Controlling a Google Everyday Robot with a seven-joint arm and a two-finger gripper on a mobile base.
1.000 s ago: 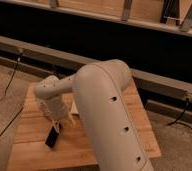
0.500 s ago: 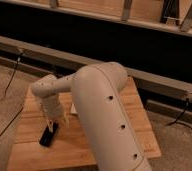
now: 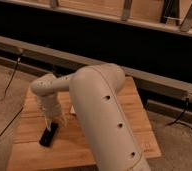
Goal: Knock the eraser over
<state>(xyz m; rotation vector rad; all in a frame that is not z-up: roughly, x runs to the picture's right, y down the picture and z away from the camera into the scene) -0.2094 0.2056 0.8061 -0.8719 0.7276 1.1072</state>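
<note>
My gripper [image 3: 57,120] hangs at the end of the white arm [image 3: 101,115], low over the left part of the wooden table [image 3: 136,125]. A flat black phone-like slab [image 3: 49,136] lies on the table just below and left of the gripper, touching it or nearly so. The small white eraser is mostly hidden; only a sliver of it shows between the gripper and the bulky arm.
The bulky arm covers the middle of the table. A dark rail and wall [image 3: 114,50] run behind the table. A cable [image 3: 9,85] trails on the floor at the left and another cable [image 3: 181,117] at the right. The table's front edge is near the bottom.
The gripper has dropped slightly down and to the left, closer to the black slab. The slab has shifted a little left and now looks flatter on the table.
</note>
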